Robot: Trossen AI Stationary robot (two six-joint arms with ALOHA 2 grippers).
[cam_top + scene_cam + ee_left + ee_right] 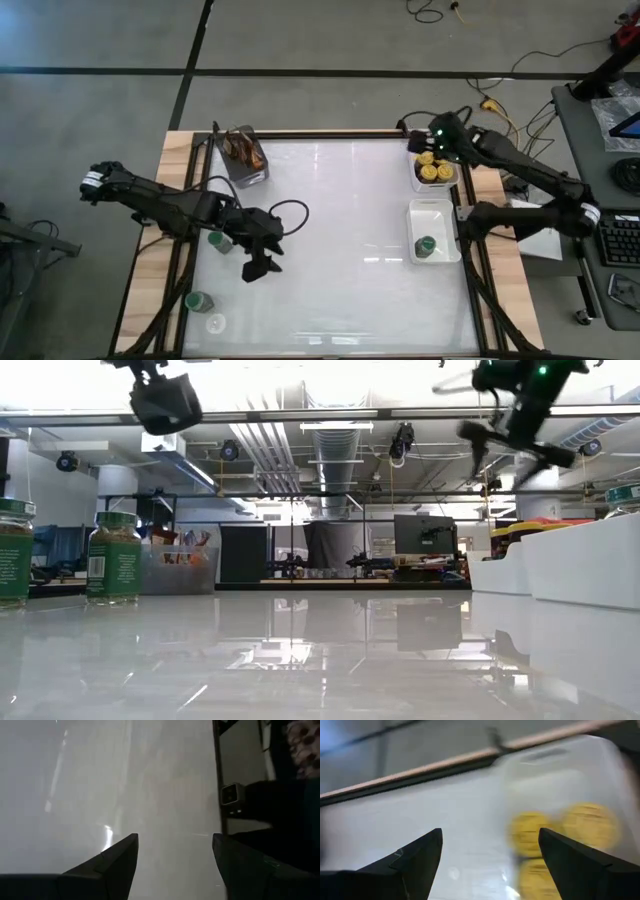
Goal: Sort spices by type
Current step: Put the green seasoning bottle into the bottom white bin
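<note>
left gripper (262, 258): over bare table (330, 220), left-centre; fingers (112, 865) spread apart, nothing between them
green jar A (216, 240): just beside left gripper's wrist, toward the left table edge, upright
green jar B (199, 301): near left gripper, further toward the front-left corner; also stands at left in low view (113, 556)
clear round disc: just past green jar B, at the front-left corner, flat on the table
right gripper (437, 141): above the far-right corner, fingers (412, 862) spread wide, released, holding nothing
yellow jars (435, 167): three or so, clustered in far white tray (417, 181), right below right gripper; lids seen in wrist view (590, 824)
near white tray (432, 216): further from right gripper, toward the front
green jar C (426, 246): inside near white tray, alone
grey cup (244, 155): far-left of table, brown packets in it, well apart from both grippers
</note>
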